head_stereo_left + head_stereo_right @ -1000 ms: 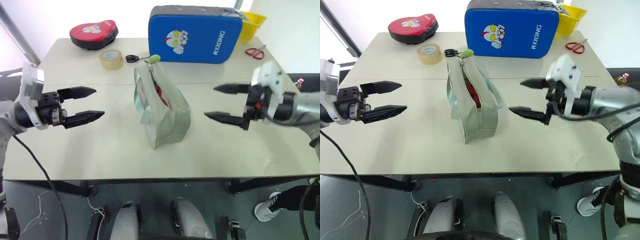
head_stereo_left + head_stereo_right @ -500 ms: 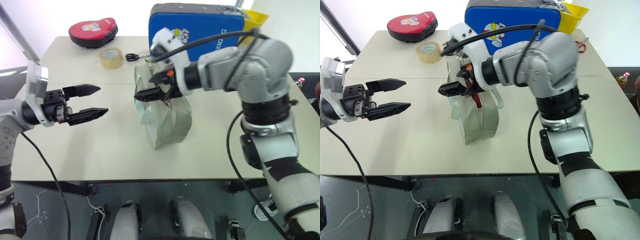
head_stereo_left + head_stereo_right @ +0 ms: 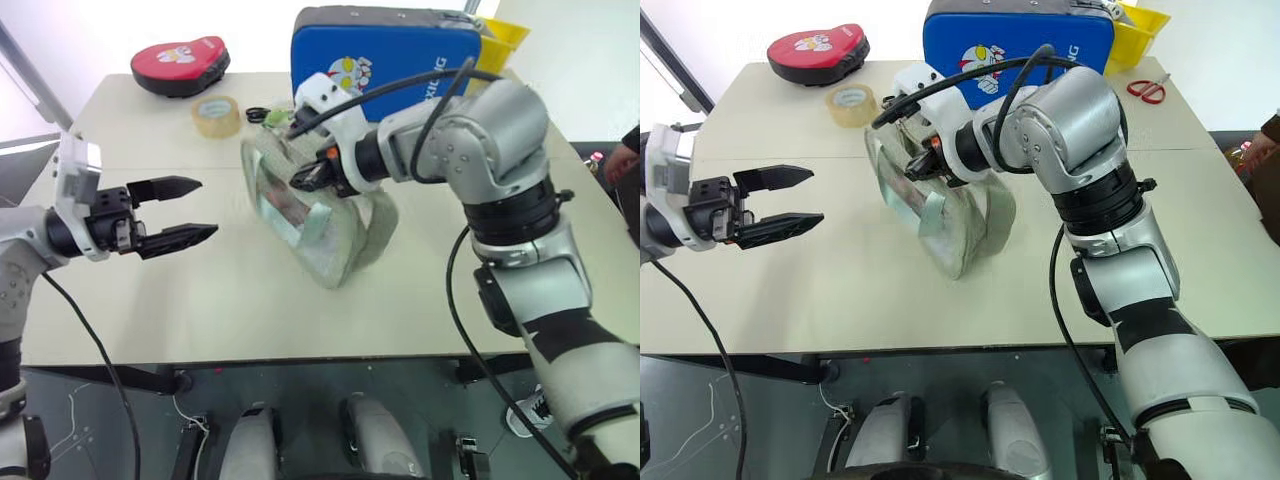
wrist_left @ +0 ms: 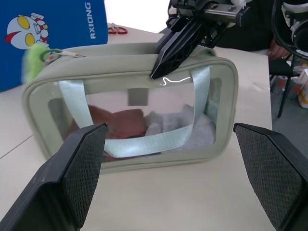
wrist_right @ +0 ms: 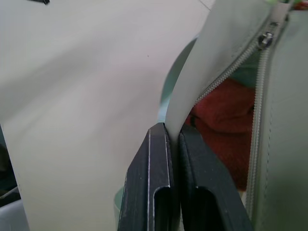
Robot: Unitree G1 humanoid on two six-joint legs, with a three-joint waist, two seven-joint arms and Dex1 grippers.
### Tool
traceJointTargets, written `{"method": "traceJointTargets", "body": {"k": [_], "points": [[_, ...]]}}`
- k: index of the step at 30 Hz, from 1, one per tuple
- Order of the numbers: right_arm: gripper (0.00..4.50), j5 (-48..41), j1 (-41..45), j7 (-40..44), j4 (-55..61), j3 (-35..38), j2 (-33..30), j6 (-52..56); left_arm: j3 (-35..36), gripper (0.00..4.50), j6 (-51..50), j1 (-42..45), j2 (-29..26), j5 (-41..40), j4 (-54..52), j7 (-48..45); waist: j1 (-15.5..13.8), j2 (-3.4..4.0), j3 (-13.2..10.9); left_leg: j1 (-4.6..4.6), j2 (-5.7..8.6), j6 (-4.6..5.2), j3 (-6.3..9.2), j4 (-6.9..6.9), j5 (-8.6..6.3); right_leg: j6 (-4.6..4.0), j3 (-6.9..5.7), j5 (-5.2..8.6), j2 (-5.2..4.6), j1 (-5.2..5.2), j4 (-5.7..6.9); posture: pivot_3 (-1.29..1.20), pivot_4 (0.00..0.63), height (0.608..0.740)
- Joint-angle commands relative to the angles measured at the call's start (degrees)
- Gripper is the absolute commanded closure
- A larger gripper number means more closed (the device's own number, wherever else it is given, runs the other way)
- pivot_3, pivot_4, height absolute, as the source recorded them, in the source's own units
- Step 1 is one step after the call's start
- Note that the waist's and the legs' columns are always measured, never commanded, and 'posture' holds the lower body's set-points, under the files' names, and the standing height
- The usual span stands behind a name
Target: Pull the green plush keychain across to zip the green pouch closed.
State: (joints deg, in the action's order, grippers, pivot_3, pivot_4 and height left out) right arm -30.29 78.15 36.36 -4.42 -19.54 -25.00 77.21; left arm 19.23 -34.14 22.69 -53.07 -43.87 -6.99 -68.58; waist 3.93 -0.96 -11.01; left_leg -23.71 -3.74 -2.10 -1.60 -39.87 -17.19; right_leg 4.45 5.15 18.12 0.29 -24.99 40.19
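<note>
The right pincer, which was open at the right side of the surface a second ago, is now pinching the top edge of the green pouch beside the zipper. The pouch is now leaning and turned, showing its clear window toward the left pincer.

Bright, even daylight washes the scene, blown out white beyond the table. Shadows are soft and faint. The right wrist view is sharp close to its fingers.
</note>
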Motion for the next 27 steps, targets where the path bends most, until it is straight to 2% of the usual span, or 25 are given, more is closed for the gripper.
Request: {"method": "traceJointTargets", "body": {"k": [1,8,13,16,21,27], "points": [[4.46,4.1,3.9,8.6,2.3,-1.5,-5.4,-12.2,1.0,0.00,1.7,0.5,-0.7,0.4,-1.0,-0.1,0.0,0.00,0.0,0.00,0.00,0.00,0.00,0.01,0.00,0.00,0.00,0.00,0.00,0.00,-0.01,0.00,0.150,0.737],[4.46,13.7,-1.8,28.9,5.0,-7.0,-16.0,-41.0,1.5,0.00,2.3,-0.4,-0.4,0.5,-1.5,0.2,0.1,0.00,0.0,0.00,0.00,0.01,0.00,0.13,-0.01,0.00,0.00,0.00,0.02,-0.05,-0.07,0.00,0.150,0.737],[4.46,22.6,-4.6,34.5,1.9,-8.5,-17.9,-59.1,2.3,0.00,2.2,-1.9,-0.6,0.3,-2.3,0.7,0.2,0.01,0.0,0.01,-0.03,0.01,-0.02,0.13,-0.01,0.00,0.05,0.00,0.01,-0.11,0.00,0.00,0.150,0.737],[4.46,25.7,-5.4,36.8,-0.1,-8.2,-17.4,-66.3,2.7,0.00,2.1,-2.8,-0.8,0.0,-3.0,1.0,0.1,0.02,0.0,0.01,-0.03,0.00,-0.02,0.12,0.00,0.00,0.05,0.00,0.00,-0.12,0.01,0.00,0.150,0.737],[4.46,27.0,-7.6,39.1,1.1,-7.1,-16.3,-69.4,3.7,0.00,1.6,-4.2,-1.1,-0.4,-4.1,1.4,0.1,0.02,0.0,0.01,-0.05,0.00,-0.03,0.11,0.00,0.00,0.04,0.00,-0.05,-0.10,0.00,0.00,0.150,0.737],[4.46,31.3,-8.5,35.9,2.7,-6.2,-15.2,-61.3,4.3,0.00,1.1,-5.1,-1.8,-0.4,-4.5,1.1,0.1,0.02,0.0,0.02,-0.05,-0.01,-0.01,-0.02,0.01,0.00,0.04,0.00,-0.03,-0.09,0.13,0.00,0.150,0.737]]}}
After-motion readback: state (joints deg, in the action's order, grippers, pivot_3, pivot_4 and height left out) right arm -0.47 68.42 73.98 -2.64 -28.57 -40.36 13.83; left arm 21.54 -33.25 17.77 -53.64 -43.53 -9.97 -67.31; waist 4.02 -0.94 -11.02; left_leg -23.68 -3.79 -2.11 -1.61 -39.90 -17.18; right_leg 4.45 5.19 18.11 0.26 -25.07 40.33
